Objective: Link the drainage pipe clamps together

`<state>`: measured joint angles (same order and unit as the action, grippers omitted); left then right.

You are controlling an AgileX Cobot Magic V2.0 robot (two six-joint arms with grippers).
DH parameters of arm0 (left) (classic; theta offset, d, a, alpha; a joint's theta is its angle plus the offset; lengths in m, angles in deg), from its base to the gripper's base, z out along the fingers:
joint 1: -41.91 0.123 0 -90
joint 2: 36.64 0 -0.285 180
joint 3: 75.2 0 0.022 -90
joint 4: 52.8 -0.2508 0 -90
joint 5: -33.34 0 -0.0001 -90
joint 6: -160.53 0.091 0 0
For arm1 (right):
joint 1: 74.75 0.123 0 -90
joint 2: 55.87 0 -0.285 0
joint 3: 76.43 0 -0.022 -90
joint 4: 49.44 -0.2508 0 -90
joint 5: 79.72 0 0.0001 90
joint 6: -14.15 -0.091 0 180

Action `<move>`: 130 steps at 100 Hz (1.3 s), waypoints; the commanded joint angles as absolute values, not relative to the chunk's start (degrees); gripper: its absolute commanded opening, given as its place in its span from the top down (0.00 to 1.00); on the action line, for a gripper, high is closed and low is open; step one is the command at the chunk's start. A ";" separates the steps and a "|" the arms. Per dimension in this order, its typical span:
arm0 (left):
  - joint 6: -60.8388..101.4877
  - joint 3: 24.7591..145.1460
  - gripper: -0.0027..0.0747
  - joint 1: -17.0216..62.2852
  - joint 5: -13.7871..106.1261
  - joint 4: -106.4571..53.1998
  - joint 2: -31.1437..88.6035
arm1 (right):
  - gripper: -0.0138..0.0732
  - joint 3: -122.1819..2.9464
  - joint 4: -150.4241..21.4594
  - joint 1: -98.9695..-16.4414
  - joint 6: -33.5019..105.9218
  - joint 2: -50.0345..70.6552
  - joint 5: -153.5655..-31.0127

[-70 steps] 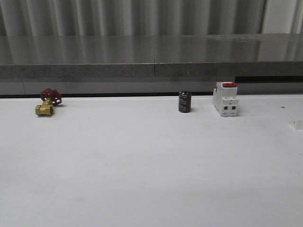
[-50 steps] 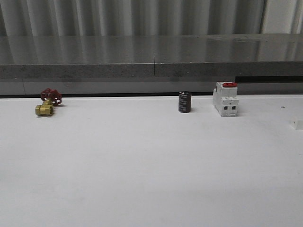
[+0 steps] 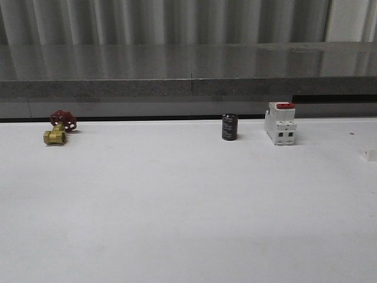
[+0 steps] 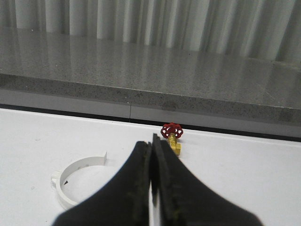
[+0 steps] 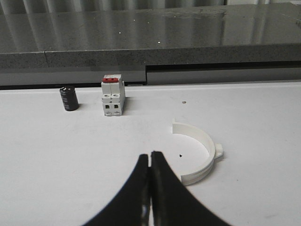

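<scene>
One white drainage pipe clamp (image 4: pixel 83 162) lies flat on the white table in the left wrist view, off to one side of my left gripper (image 4: pixel 150 139). That gripper is shut with nothing between its fingers. The other half-ring clamp (image 5: pixel 198 175) lies in the right wrist view, close beside my right gripper (image 5: pixel 149 154), which is shut and empty too. Neither gripper touches a clamp. The two clamps lie far apart, each with its small end tabs showing.
Along the table's back edge stand a brass valve (image 3: pixel 57 132) with a red handwheel, a black cylinder (image 3: pixel 230 127) and a white switch block (image 3: pixel 280 124) with a red top. A small white bit (image 3: pixel 370 154) pokes in at the right edge. A grey ledge (image 3: pixel 188 88) runs behind.
</scene>
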<state>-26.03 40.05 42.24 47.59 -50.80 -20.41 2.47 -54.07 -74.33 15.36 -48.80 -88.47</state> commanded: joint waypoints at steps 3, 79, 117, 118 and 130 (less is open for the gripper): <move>-25.92 51.18 0.99 42.36 52.97 -50.70 -11.52 | 0.92 1.30 -54.28 -74.64 15.59 -49.48 -83.75; -24.42 73.61 0.44 42.36 73.24 -53.42 22.33 | 0.92 1.30 -54.28 -74.64 15.59 -49.48 -83.75; -23.62 77.29 0.18 46.37 69.96 -54.09 34.55 | 0.92 1.30 -54.28 -74.64 15.59 -49.48 -83.75; -23.39 77.80 0.18 46.65 69.96 -54.09 35.05 | 0.92 1.30 -54.28 -74.64 15.59 -49.48 -83.75; -20.22 82.85 0.18 52.60 70.33 -52.24 44.27 | 0.92 1.30 -54.28 -74.64 15.59 -49.48 -83.75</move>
<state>-22.56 77.93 49.37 73.59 -53.56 39.82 2.47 -54.07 -74.33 15.36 -48.80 -88.47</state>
